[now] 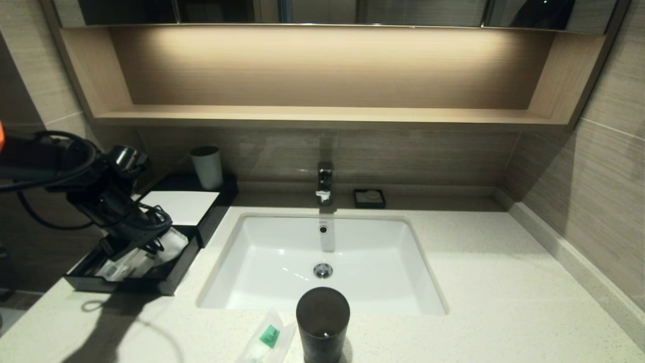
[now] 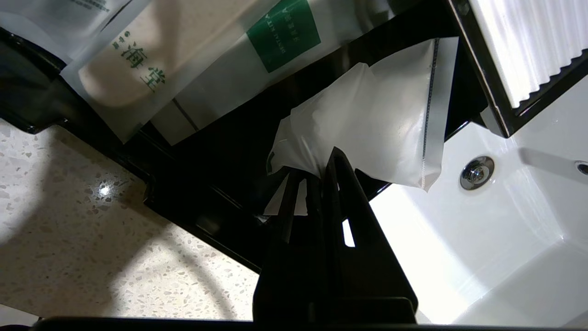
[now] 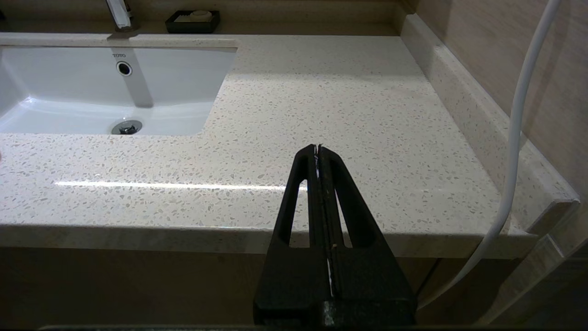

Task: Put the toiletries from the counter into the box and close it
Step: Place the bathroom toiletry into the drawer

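Observation:
The black box (image 1: 214, 199) with its white top panel (image 1: 180, 205) stands on the counter (image 1: 504, 282) left of the basin, its front tray (image 1: 171, 282) pulled out. My left gripper (image 2: 321, 168) is shut on a plain translucent-white packet (image 2: 390, 124) and holds it over the tray's basin-side edge; it also shows in the head view (image 1: 174, 242). Three packets lie in the tray: a green-labelled one (image 2: 275, 37) and two with green characters (image 2: 124, 78). Another green-labelled packet (image 1: 267, 340) lies at the counter's front edge. My right gripper (image 3: 318, 149) is shut and empty before the counter's front right edge.
A dark cylindrical cup (image 1: 322, 322) stands at the counter's front, right beside the loose packet. A pale cup (image 1: 207, 166) sits on the back of the box. A faucet (image 1: 324, 181) and a small black soap dish (image 1: 369, 198) stand behind the white basin (image 1: 322, 262). A side wall rises on the right.

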`<state>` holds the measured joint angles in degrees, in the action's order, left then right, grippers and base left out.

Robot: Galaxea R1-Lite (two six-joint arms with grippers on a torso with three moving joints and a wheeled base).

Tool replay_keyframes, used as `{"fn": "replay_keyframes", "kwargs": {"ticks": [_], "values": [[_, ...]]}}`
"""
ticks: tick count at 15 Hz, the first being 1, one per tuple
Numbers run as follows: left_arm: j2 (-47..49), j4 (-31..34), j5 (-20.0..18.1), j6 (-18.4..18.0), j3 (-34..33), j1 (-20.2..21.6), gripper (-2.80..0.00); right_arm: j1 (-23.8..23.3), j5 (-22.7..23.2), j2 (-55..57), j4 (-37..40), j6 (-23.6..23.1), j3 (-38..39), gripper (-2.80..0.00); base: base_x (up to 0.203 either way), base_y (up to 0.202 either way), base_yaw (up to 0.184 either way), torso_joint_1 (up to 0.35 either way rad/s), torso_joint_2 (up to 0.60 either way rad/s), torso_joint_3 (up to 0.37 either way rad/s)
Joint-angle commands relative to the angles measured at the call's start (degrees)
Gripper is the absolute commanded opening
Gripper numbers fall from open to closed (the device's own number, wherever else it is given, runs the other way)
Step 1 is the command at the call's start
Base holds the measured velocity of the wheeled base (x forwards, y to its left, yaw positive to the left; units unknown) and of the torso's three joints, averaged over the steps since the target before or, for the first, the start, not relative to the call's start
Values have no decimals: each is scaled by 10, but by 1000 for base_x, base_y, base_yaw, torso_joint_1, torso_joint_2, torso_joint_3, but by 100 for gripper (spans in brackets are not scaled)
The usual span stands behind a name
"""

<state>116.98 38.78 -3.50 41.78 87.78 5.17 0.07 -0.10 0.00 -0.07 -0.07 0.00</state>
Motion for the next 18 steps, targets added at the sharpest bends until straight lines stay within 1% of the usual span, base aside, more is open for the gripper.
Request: {"fn": "replay_keyframes", "kwargs": {"ticks": [1,9,18], "values": [[12,2,0,5,10,0,-280,0,0,0,0,0,1,-280,0,0,0,0,0,0],[41,7,0,14,42,-1,-280,0,0,0,0,0,1,-280,0,0,0,0,0,0],[63,10,1,24,61,-4,-280,0,0,0,0,0,1,-280,0,0,0,0,0,0]]}}
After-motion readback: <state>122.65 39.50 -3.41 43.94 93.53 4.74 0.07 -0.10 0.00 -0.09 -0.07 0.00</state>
